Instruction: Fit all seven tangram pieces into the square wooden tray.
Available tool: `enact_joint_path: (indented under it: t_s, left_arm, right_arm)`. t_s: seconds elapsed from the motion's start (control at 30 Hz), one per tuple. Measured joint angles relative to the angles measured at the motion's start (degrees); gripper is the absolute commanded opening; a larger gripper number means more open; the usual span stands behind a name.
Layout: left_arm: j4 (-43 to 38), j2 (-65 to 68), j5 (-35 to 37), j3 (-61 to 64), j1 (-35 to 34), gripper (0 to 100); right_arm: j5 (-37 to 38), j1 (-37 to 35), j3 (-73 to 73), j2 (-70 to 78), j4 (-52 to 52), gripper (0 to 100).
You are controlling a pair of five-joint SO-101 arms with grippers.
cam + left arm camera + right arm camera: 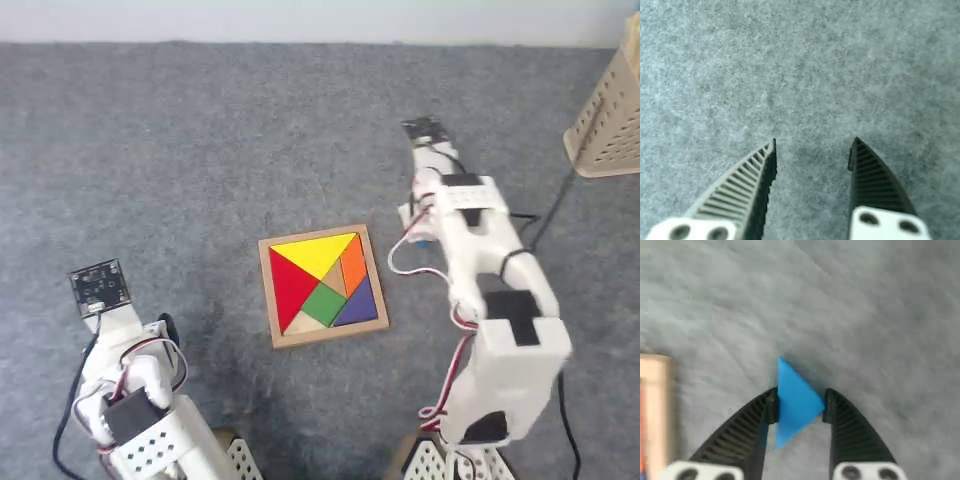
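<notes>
The square wooden tray (268, 300) is laid flat near the middle of the grey table, turned slightly askew. Six pieces are seated in it: a yellow triangle (315, 253), a red triangle (288, 283), an orange parallelogram (353, 268), a green square (323, 303), a purple triangle (358, 303) and a small tan triangle (333, 277). A triangular gap (305, 322) is left at the tray's near side. The blue triangle (795, 402) is pinched by its edges in the right gripper (801, 392), near the tray.

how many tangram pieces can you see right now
7. Six lie in the tray: yellow, red, orange, green, purple and a small brownish piece. The blue triangle is clamped in the jaws of the right gripper. None looks hidden.
</notes>
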Motion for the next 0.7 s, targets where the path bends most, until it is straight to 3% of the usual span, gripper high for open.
enact_joint_path:
  t_s: [0.33,0.57,0.7]
  left_arm:
    - [0.00,0.00,0.00,0.00,0.00,23]
    - [0.00,0.00,0.00,0.00,0.00,23]
    - [0.00,0.00,0.00,0.00,0.00,23]
  right_arm:
    - [2.46,4.66,23.65,-23.21,-3.08,2.7]
    - [3.08,9.93,31.03,-30.59,-3.08,2.9]
    - [3.08,9.93,31.74,-30.59,-3.08,11.5]
